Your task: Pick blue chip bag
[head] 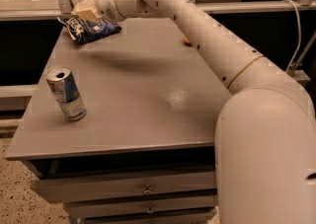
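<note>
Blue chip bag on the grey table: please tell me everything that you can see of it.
The small crinkled dark navy-blue foil chip bag has white lettering near its left end. It appears to lie at the far left corner of the grey table. The robot's cream gripper sits directly over its back edge; contact cannot be confirmed.

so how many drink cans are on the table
1. The can stands upright, front left on the table; the hand is far left, at the chip bag. The arm could hide more.
</note>
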### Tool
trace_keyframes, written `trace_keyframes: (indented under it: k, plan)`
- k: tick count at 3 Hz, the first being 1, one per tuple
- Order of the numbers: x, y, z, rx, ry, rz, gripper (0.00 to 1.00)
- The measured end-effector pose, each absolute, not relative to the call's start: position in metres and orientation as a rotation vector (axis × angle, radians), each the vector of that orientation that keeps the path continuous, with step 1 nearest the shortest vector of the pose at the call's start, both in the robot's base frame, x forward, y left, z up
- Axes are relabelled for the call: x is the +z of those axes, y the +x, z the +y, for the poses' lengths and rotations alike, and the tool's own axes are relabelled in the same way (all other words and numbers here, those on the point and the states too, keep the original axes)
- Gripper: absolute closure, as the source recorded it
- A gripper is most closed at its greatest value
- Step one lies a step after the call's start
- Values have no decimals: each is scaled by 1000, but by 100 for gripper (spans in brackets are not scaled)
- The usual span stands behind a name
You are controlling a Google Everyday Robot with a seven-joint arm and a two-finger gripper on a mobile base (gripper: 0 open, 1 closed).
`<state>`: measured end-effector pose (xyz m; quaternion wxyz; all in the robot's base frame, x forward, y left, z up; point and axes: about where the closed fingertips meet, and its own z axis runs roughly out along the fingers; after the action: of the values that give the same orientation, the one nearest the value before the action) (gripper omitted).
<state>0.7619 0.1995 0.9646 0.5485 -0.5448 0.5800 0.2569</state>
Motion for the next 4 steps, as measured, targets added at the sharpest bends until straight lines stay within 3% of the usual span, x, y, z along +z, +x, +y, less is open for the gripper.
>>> trace_keyframes:
  k: [2, 3, 4]
  plan:
    - [961, 761, 203, 593, -1281, 1375, 18]
    - [951, 783, 214, 551, -1212, 1393, 0]
    - [927, 818, 231, 498, -1162, 1445, 0]
